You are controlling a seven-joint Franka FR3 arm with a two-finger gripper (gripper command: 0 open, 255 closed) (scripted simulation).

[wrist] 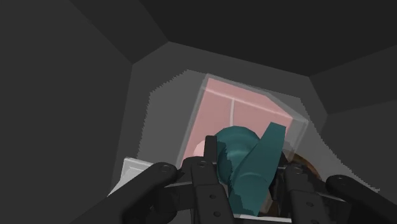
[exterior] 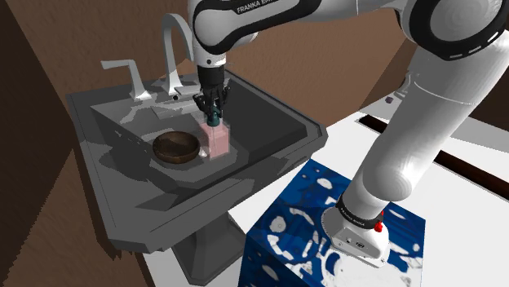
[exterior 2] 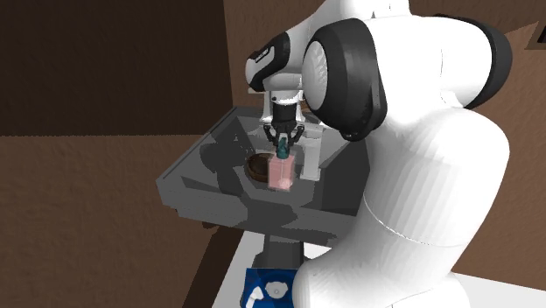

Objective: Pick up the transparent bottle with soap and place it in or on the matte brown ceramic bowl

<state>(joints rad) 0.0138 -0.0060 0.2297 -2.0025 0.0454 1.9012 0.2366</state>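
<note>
In the shoulder view we see the fingers closed on the top of the soap bottle, which stands upright in the sink just beside the brown bowl; we judge the grasp made, with the lift and the move into the bowl left to do. In the second exterior view the bottle is a clear block of pink soap by the bowl, and we cannot tell whether it is off the sink floor. In the wrist view the fingers sit narrow, clasping the teal pump.
</note>
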